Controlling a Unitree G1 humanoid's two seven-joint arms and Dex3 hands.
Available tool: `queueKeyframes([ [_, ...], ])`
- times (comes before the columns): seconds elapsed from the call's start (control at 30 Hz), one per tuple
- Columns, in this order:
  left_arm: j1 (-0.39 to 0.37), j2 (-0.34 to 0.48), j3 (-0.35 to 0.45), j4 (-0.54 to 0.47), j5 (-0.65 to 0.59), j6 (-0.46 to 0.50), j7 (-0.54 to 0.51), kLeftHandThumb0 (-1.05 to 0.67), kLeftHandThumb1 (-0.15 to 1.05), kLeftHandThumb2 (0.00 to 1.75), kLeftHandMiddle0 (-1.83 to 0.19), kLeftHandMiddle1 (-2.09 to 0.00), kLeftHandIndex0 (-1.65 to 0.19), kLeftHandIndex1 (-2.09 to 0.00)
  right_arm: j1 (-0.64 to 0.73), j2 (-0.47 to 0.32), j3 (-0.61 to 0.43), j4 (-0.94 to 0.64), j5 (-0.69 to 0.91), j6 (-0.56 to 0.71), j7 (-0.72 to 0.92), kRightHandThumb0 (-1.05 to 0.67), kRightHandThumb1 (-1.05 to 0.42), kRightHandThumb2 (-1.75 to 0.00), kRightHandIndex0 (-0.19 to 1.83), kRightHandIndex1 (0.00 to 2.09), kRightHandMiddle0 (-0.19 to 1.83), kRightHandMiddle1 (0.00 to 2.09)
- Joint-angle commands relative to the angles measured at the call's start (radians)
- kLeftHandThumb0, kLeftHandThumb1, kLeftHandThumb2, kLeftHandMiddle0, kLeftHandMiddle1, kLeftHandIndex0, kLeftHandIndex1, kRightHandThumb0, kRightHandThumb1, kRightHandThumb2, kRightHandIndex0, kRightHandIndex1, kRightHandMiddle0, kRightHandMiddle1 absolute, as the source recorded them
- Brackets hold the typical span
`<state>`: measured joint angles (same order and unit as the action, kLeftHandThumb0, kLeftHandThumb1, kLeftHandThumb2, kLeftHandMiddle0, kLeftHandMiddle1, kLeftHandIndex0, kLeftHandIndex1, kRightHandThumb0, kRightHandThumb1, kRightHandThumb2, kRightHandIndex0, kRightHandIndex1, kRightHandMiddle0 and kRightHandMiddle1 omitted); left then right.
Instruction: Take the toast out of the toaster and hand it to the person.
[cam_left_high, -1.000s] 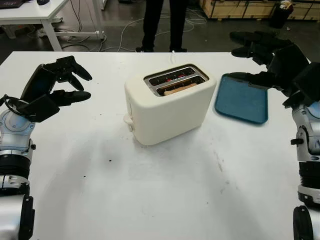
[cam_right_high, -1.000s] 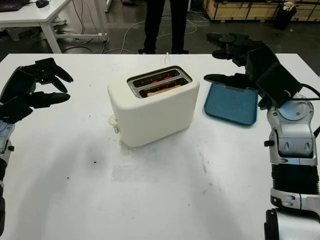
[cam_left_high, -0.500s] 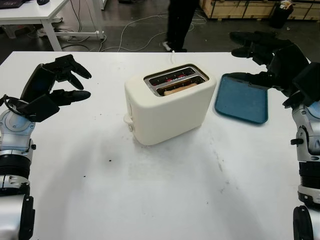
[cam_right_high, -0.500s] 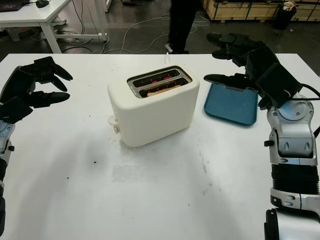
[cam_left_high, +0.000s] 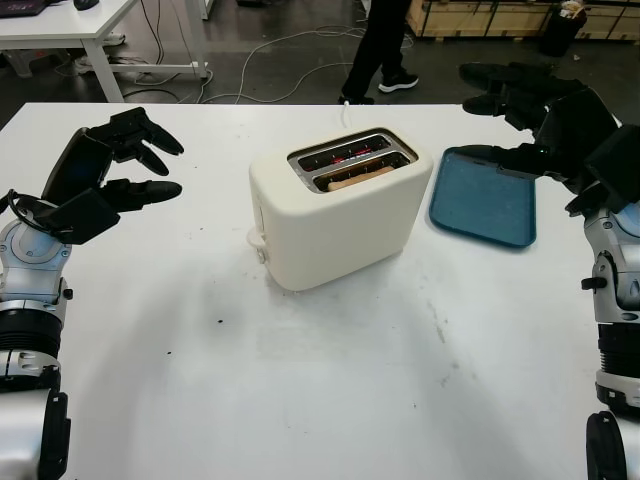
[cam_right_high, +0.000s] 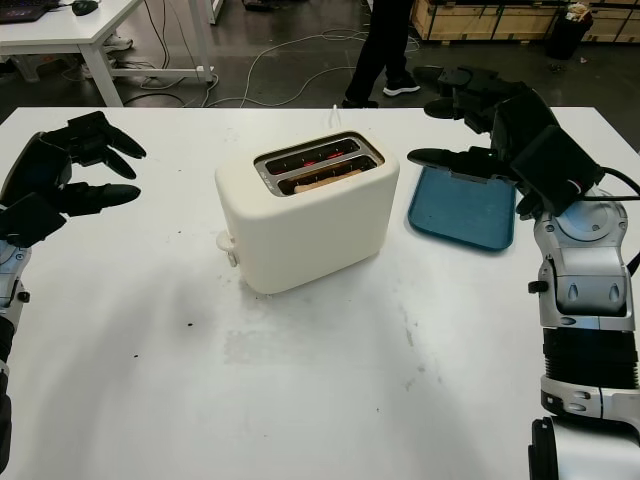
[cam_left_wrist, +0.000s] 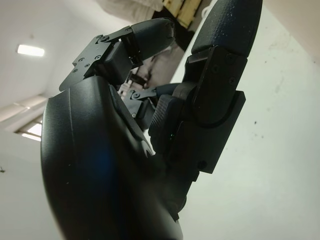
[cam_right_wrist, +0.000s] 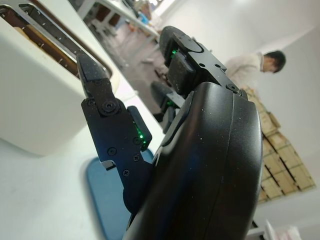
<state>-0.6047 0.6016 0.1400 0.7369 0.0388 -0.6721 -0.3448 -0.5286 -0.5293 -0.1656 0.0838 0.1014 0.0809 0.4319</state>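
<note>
Sitting untouched in the toaster (cam_left_high: 340, 205), the toast (cam_left_high: 352, 178) is not yet grasped; both hands are held open, empty.

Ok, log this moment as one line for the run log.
toast: in toaster near slot | left hand: open, raised left of toaster | right hand: open, above blue tray

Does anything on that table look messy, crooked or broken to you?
Nothing looks broken. The toaster sits at an angle to the table edge, toast down in its near slot, and the blue tray beside it is skewed too. A few dark specks dot the white top. Both hands, left hand and right hand, hover open.
</note>
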Motion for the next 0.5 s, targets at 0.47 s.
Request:
queueKeyframes([
  [0.47, -0.004, 0.001, 0.005, -0.01, -0.014, 0.002, 0.003, -1.05, 0.92, 0.1, -0.53, -1.35, -0.42, -1.24, 0.003, -0.002, -0.005, -0.017, 0.007, 0.014, -0.005, -0.23, -0.71, 0.0, 0.19, 0.83, 0.59, 0.01],
])
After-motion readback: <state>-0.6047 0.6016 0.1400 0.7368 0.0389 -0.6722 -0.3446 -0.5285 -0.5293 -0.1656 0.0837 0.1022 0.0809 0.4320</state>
